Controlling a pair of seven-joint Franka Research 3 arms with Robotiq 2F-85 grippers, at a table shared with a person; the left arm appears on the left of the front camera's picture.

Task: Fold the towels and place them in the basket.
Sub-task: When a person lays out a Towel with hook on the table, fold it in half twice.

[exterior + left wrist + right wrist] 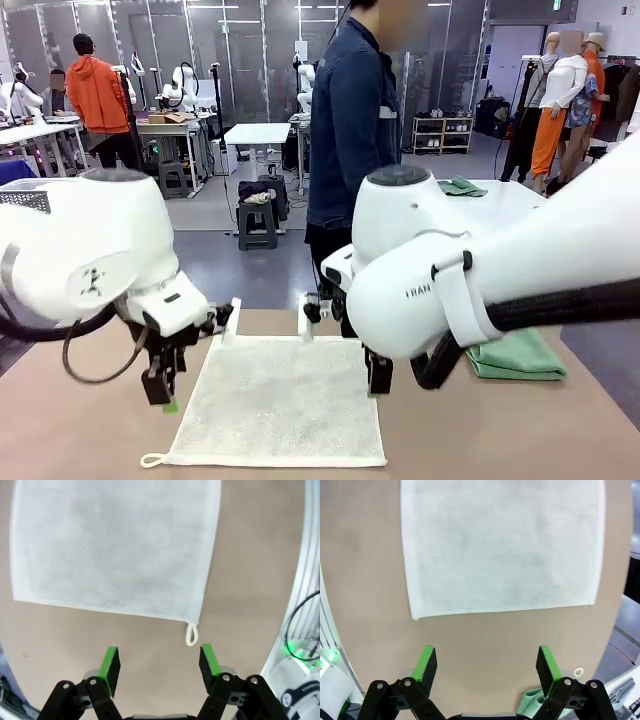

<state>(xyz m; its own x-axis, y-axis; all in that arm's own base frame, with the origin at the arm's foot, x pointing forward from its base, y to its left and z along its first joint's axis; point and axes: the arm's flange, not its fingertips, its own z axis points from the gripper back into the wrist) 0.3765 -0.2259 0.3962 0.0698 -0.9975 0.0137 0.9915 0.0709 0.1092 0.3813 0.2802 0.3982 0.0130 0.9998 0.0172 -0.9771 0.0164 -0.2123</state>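
Both claws hang spread wide and empty well above the table [80, 430]. The left gripper [160, 664] is beside the edge of the off-white towel [115, 545] where its corner loop [191, 633] sticks out, and the right gripper [487, 666] is off the opposite edge. That towel lies flat and unfolded between them. A folded mint green towel [515, 357] rests farther right, and a person [350, 120] stands at the far side.
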